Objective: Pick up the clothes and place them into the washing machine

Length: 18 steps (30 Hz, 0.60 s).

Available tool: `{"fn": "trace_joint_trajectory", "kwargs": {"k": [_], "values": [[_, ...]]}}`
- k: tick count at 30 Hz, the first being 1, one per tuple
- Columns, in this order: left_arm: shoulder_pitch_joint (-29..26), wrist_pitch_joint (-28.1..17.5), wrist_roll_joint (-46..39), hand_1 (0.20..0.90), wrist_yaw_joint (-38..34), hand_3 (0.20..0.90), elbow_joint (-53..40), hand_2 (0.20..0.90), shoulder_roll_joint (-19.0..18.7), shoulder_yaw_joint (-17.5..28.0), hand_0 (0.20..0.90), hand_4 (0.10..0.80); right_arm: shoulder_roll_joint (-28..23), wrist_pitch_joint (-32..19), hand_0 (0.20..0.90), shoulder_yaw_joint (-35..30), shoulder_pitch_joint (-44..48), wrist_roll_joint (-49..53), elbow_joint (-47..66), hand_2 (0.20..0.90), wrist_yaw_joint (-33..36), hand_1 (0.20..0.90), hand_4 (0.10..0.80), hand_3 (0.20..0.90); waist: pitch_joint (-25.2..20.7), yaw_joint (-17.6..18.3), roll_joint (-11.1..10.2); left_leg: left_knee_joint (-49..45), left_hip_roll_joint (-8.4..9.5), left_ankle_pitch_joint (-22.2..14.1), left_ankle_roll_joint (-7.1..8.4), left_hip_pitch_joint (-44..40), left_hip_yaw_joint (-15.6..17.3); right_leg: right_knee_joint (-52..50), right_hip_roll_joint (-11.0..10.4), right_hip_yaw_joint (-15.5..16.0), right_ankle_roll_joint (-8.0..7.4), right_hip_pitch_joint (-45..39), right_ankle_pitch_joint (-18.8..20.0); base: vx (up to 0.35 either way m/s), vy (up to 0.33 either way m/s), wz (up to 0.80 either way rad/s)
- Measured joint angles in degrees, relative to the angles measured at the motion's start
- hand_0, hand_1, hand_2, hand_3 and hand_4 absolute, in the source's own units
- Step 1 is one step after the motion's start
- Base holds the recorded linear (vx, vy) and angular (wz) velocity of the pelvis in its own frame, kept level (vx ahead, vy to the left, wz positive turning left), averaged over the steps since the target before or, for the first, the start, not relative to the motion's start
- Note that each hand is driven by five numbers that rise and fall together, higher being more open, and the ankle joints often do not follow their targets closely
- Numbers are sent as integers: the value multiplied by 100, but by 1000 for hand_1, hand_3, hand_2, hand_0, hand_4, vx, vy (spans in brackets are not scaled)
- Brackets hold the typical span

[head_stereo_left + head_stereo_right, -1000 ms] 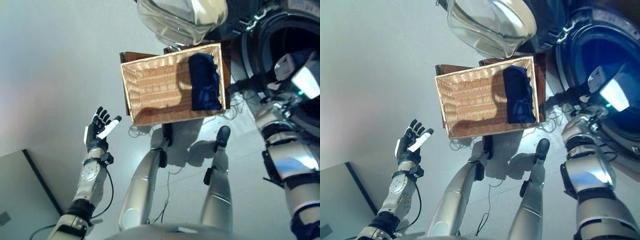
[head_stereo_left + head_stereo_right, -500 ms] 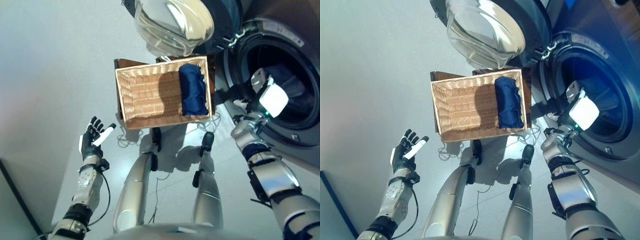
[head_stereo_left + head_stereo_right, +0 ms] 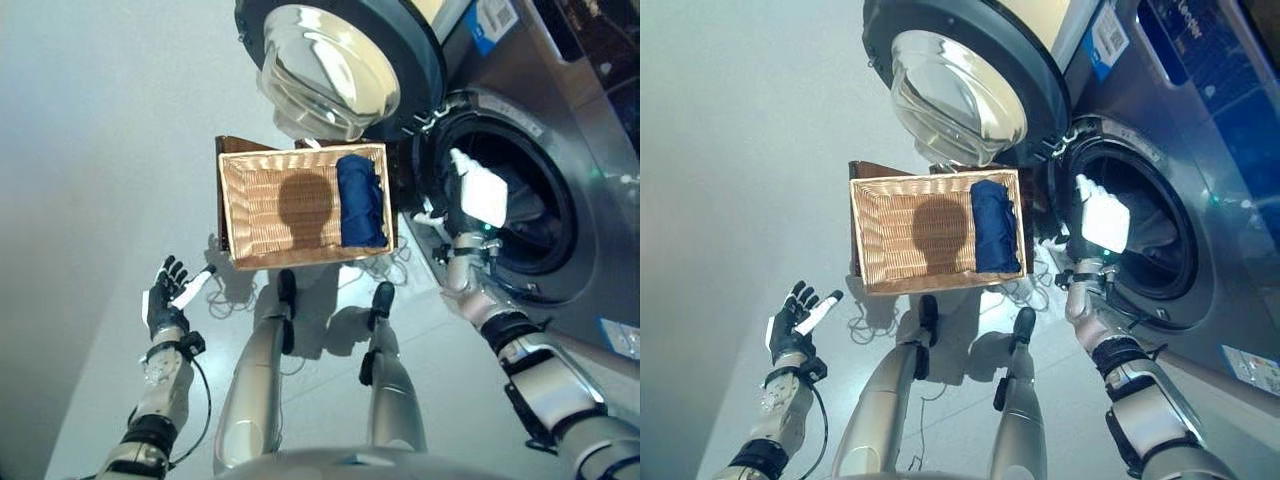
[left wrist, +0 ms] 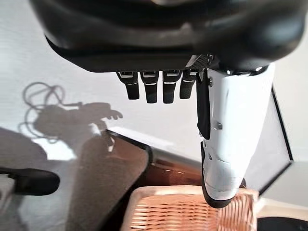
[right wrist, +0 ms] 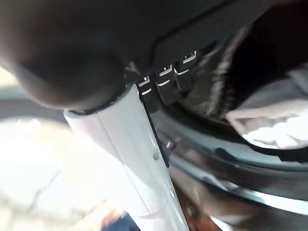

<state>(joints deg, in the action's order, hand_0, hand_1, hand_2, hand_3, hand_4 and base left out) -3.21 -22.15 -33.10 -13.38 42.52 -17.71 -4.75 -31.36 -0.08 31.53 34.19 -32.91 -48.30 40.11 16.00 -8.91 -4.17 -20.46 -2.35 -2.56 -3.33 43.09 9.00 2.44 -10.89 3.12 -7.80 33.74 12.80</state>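
Fingers on my right robot hand [image 3: 1102, 222] look relaxed and holding nothing, right at the washing machine [image 3: 1160, 160] drum opening, with pale laundry [image 5: 274, 120] inside. My left robot hand [image 3: 168, 297] hangs spread, empty. Folded navy clothes [image 3: 361, 200] sit in the wicker basket [image 3: 270, 205] on the floor.

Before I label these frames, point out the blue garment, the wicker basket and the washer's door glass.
blue garment [image 3: 361, 200], left eye view, middle of the folded cloth
wicker basket [image 3: 262, 205], left eye view, bare woven floor
door glass [image 3: 956, 96], right eye view, centre of the bowl
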Motion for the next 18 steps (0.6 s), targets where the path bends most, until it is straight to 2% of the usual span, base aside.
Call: {"fn": "trace_joint_trajectory", "kwargs": {"k": [1,2,3,5,8,12,15,16,18], "values": [[-9,1,36,900,-2,900,52,900,5,-1,900,800,-8,33,900,195,83,-158,-41,900,-51,900,800,900,7,6,-19,37,-2,3,6,-30,-15,11,2,40,-1,-40,-1,29,-27,6],[-26,11,106,900,-3,900,147,900,13,-7,900,800,-26,73,900,697,323,-441,-275,900,-230,900,800,900,6,11,-59,70,0,16,20,-94,-11,22,3,63,-13,-90,3,2,-13,9],[-28,15,116,900,-2,900,149,900,23,-37,900,800,-17,46,900,773,371,-628,-293,900,-333,900,800,900,1,-20,-70,72,-2,18,24,-114,-34,45,10,80,-22,-140,10,24,-21,7],[-67,19,116,900,-4,900,207,900,95,-38,900,800,-21,137,900,1543,818,-1130,-521,900,-659,900,800,900,1,-102,-83,146,-4,28,48,-168,-92,56,32,97,-66,-182,42,21,-15,6],[-75,22,118,900,0,900,236,900,173,-55,900,800,3,117,900,1977,1195,-1565,-550,900,-901,900,800,900,1,-168,-82,180,-26,71,68,-179,-206,89,80,134,-129,-238,138,6,-8,12],[-83,45,114,900,61,900,301,900,210,-114,900,800,126,124,900,2556,1672,-1976,-927,900,-1158,900,800,900,18,-285,-120,428,-25,165,92,-375,-295,131,105,239,-32,-390,234,13,-10,12],[-92,41,112,900,81,900,309,900,207,-116,900,800,216,112,900,2912,2031,-2252,-1133,900,-1307,900,800,900,29,-376,-156,495,-8,196,127,-402,-346,177,107,281,-21,-445,241,31,-17,8],[-97,46,111,900,82,900,304,900,207,-142,900,800,299,107,900,3237,2259,-2375,-1291,900,-1427,900,800,900,37,-440,-182,530,-4,210,148,-396,-410,183,111,339,0,-448,222,10,-11,9],[-103,41,114,900,86,900,298,900,175,-263,900,800,385,55,900,3369,2406,-2570,-1382,900,-1542,900,800,900,48,-494,-204,574,-1,265,174,-369,-487,185,128,426,30,-460,199,29,-9,20]]}}
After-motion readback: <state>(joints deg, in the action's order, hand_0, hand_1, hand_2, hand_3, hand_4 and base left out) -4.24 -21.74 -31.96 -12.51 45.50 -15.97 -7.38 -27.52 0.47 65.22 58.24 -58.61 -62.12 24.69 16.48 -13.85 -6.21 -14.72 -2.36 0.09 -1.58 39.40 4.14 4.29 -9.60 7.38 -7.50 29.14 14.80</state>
